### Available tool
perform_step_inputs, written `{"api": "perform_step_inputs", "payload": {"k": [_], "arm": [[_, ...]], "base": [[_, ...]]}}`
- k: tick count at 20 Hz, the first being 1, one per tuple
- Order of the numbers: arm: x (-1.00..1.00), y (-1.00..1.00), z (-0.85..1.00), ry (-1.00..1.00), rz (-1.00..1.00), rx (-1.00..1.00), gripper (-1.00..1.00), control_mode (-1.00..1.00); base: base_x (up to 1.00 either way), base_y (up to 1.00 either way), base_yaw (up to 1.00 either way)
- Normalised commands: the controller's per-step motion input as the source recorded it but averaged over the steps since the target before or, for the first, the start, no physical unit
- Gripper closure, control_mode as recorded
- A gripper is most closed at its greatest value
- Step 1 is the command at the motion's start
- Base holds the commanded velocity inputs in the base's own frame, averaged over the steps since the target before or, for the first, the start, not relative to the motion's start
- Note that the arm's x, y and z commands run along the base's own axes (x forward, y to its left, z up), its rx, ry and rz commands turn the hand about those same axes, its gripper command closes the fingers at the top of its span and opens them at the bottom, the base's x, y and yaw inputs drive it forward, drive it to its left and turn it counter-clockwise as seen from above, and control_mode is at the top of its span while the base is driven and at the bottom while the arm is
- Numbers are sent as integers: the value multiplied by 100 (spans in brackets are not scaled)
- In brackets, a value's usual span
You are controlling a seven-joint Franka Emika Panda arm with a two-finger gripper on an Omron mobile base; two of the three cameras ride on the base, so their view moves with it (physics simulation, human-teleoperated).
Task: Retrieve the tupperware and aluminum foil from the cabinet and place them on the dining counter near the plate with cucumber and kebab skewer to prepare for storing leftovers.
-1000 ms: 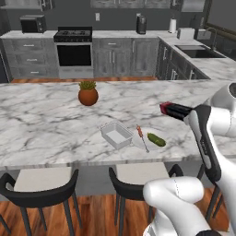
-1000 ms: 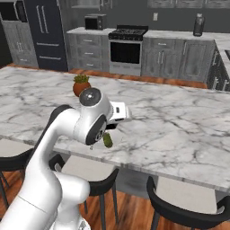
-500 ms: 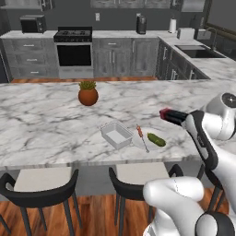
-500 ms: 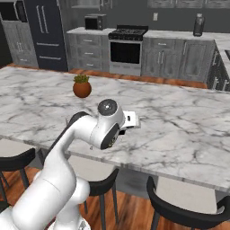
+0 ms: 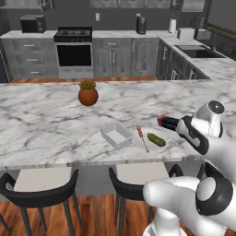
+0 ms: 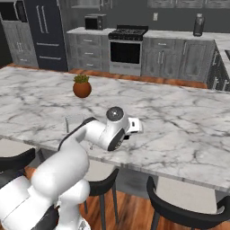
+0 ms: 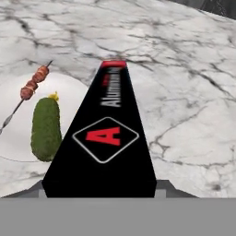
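Marble island surface (image 5: pixel 55 115) already has the tupperware (image 5: pixel 116 135) near its front edge, beside the plate (image 7: pixel 18 133) with cucumber (image 7: pixel 45 127) and kebab skewer (image 7: pixel 33 85). Arm has swung lower over the last second; jaws pinch the aluminum foil (image 7: pixel 107 138) just past the plate, so set-down looks close.

Tupperware (image 5: pixel 116 135) left of plate (image 5: pixel 148 143); cucumber (image 5: pixel 156 139), kebab skewer (image 5: pixel 141 138) on plate.
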Motion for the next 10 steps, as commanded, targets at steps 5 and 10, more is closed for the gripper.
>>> {"api": "perform_step_inputs", "payload": {"k": [5, 10], "arm": [[41, -27, -51, 3, 0, 1, 100, -100], [43, -23, -48, 5, 0, 0, 100, -100]], "base": [[0, 0, 0], [0, 0, 0]]}}
